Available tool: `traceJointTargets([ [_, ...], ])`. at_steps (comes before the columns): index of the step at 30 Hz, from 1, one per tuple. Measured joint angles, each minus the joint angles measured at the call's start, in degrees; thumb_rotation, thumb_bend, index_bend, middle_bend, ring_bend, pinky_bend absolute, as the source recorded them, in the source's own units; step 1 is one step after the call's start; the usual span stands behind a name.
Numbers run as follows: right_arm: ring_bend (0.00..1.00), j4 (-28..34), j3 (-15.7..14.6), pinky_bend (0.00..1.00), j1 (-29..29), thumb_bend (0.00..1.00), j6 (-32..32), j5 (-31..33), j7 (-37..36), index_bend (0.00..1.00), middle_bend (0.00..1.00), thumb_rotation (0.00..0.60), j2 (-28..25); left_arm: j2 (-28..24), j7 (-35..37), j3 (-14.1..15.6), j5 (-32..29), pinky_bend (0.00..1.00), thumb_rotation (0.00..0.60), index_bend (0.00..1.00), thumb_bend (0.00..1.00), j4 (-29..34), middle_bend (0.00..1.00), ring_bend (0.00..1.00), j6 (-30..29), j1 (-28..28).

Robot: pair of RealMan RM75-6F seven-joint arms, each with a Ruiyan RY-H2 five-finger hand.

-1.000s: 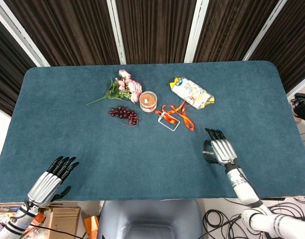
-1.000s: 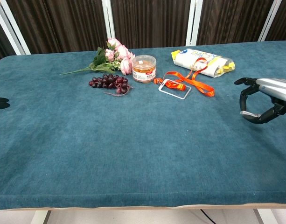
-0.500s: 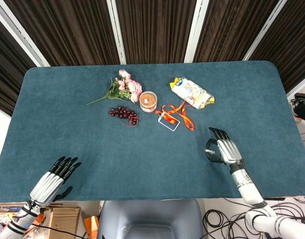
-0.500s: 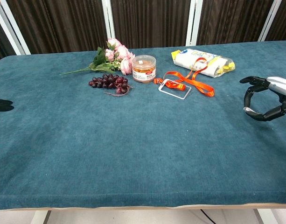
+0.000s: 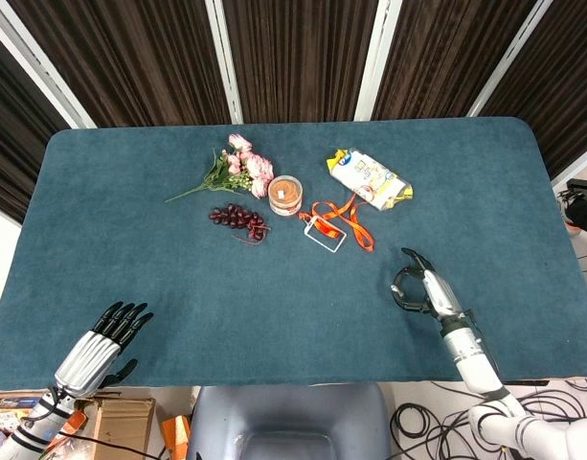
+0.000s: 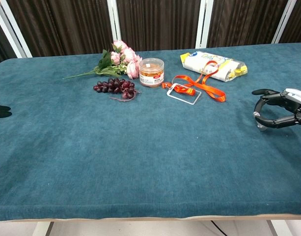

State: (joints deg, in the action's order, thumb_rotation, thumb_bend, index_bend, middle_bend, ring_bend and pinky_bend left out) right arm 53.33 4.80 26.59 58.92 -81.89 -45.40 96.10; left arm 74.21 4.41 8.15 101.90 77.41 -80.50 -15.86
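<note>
My right hand [image 5: 424, 289] hovers over the bare cloth at the front right, turned on its side. Its fingers [image 6: 268, 92] and thumb curve into a C, pinching a small shiny object between their tips. The orange lanyard with a clear badge holder [image 5: 333, 226] [image 6: 191, 89] is the closest thing to it, further back and to the left. My left hand [image 5: 100, 349] is at the front left corner just inside the table edge, fingers stretched out and apart, holding nothing. Only its dark fingertips [image 6: 0, 111] show in the chest view.
Toward the back middle of the blue table [image 5: 159, 268] lie pink flowers [image 5: 239, 170], dark grapes [image 5: 237, 218], a clear jar with a clear lid [image 5: 285, 195] and a white and yellow snack packet [image 5: 370, 178]. A cardboard box [image 5: 121, 422] sits on the floor below the front left.
My right hand has rolled from palm down onto its side and drifted slightly right and toward the front edge. The left hand has barely shifted.
</note>
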Motion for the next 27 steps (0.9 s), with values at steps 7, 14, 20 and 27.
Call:
traceJointTargets([
  [7,0.0,-3.22,-1.21,0.0,-0.64,0.35,0.4,-1.7,-3.21,0.58,0.05,0.6,0.8,-0.06,-0.43,0.07,0.12,0.0,0.6,0.0,0.36,0.21,0.0,0.0,0.02,0.06],
  [14,0.0,-4.29,-1.79,0.0,-1.52,0.35,2.19,-2.61,-3.78,0.58,0.05,0.6,0.58,-0.09,-0.74,0.09,0.11,0.0,0.6,0.0,0.36,0.44,0.0,0.0,0.26,0.04],
  [20,0.0,-5.51,-2.17,0.0,-2.44,0.35,2.99,-2.81,-4.02,0.57,0.05,0.6,0.23,0.0,-0.85,0.12,0.07,0.0,0.6,0.0,0.36,0.44,0.0,0.0,0.49,0.02],
  [27,0.0,-6.28,-2.2,0.0,-3.11,0.35,3.69,-2.85,-5.84,0.51,0.05,0.6,-0.41,0.04,-0.93,0.09,0.04,0.0,0.6,0.0,0.36,0.5,0.0,0.0,0.59,0.0],
])
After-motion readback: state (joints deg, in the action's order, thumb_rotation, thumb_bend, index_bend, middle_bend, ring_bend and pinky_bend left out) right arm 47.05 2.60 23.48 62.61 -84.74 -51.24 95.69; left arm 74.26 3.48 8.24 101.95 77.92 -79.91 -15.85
